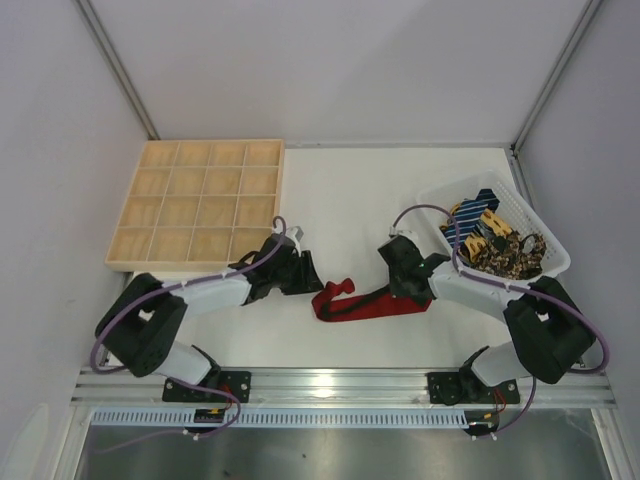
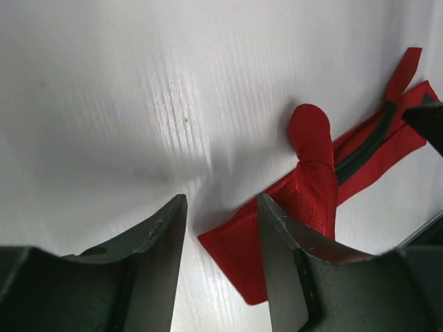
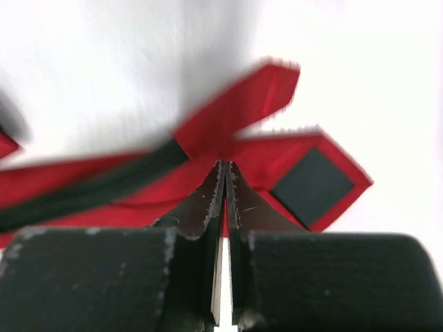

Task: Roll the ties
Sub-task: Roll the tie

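Note:
One red tie (image 1: pixel 368 301) lies flat on the white table between my two arms, its left end bunched up. In the left wrist view the red tie (image 2: pixel 308 197) has its broad pointed end beside and partly under my right finger. My left gripper (image 1: pixel 310 273) (image 2: pixel 220 214) is open, low over the table at that end, with nothing held. My right gripper (image 1: pixel 411 293) (image 3: pixel 223 166) is shut, its tips over the red tie (image 3: pixel 242 111) near a black label (image 3: pixel 311 183). More ties lie in a basket: navy striped (image 1: pixel 478 208), mustard (image 1: pixel 490 222), speckled (image 1: pixel 512 256).
The white mesh basket (image 1: pixel 533 212) stands at the right, behind my right arm. A wooden tray (image 1: pixel 200 205) with several compartments sits at the back left. Purple cables run along both arms. Grey walls close in the table at the sides and back.

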You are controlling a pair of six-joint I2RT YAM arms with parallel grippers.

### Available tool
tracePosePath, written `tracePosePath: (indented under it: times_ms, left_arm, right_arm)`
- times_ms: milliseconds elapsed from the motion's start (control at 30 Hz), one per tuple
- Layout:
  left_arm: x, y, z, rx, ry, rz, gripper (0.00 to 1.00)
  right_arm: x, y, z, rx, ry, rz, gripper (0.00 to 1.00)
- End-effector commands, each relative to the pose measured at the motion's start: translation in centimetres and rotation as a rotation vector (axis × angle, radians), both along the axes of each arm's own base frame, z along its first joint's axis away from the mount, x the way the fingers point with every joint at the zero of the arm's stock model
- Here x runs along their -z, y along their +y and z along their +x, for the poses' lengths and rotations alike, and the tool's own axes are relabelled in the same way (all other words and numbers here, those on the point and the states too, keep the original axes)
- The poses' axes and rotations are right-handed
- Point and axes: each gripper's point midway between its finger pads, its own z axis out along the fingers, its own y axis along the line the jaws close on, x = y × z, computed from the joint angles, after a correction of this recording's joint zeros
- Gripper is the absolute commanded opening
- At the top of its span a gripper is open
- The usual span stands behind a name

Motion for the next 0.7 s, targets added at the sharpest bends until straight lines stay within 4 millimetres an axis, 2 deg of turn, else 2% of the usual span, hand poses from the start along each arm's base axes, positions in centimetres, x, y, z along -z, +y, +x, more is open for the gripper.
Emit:
tracePosePath:
  times_ms: [0, 67, 100, 167, 200, 267, 300, 367, 400, 433, 467, 500, 567, 633, 667]
  left_arm:
    - [-2.9, -0.2, -0.5, -0.074, -0.08, -0.048, 0.51]
    - [-3.2, -0.2, -1.4, -0.095, -0.085, -0.053, 0.52]
    - [-3.8, -0.3, -2.2, -0.092, -0.097, -0.049, 0.52]
    - [-4.4, 0.0, -2.4, -0.131, -0.122, -0.041, 0.55]
    - [-4.6, -0.1, -2.8, -0.128, -0.127, -0.036, 0.56]
    - [-5.6, 0.7, -2.3, -0.166, -0.162, -0.025, 0.6]
    - [-5.5, 1.3, -2.3, -0.177, -0.165, 0.001, 0.61]
    - [-6.3, 1.9, -1.7, -0.189, -0.206, 0.026, 0.64]
    - [-6.4, 2.2, -1.6, -0.191, -0.211, 0.042, 0.65]
    - [-6.6, 2.5, -1.5, -0.191, -0.215, 0.066, 0.66]
    - [-6.6, 2.6, -1.4, -0.19, -0.217, 0.077, 0.67]
    - [-6.6, 2.8, -1.4, -0.187, -0.222, 0.085, 0.67]
    - [-6.7, 3.0, -1.3, -0.193, -0.226, 0.086, 0.67]
    - [-6.9, 3.2, -1.3, -0.201, -0.229, 0.077, 0.68]
    - [-7.0, 3.3, -1.4, -0.205, -0.234, 0.066, 0.68]
  right_arm:
    - [-3.4, 1.3, 4.4, -0.096, -0.138, -0.05, 0.05]
    - [-5.2, 2.5, 5.2, -0.116, -0.161, -0.027, 0.09]
    - [-6.4, 3.4, 4.8, -0.14, -0.186, -0.007, 0.15]
    - [-7.3, 4.4, 4.1, -0.176, -0.226, 0.017, 0.36]
    - [-7.8, 5.8, 2.9, -0.24, -0.247, 0.033, 0.52]
    - [-8.7, 7.1, 1.8, -0.291, -0.296, 0.076, 0.61]
    - [-7.9, 7.0, 1.0, -0.309, -0.295, 0.071, 0.64]
    - [-9.0, 8.4, -0.3, -0.352, -0.385, 0.099, 0.66]
    - [-7.9, 7.8, -1.2, -0.371, -0.401, 0.064, 0.67]
    - [-9.2, 8.3, -2.3, -0.403, -0.483, 0.077, 0.67]
    - [-10.3, 9.3, -2.3, -0.414, -0.559, 0.126, 0.67]
    - [-8.7, 8.6, -3.0, -0.461, -0.571, 0.092, 0.68]
    - [-9.3, 10.3, -3.8, -0.513, -0.641, 0.158, 0.69]
    - [-8.8, 10.3, -3.8, -0.525, -0.668, 0.108, 0.69]
    - [-8.1, 11.0, -4.0, -0.554, -0.671, 0.089, 0.69]
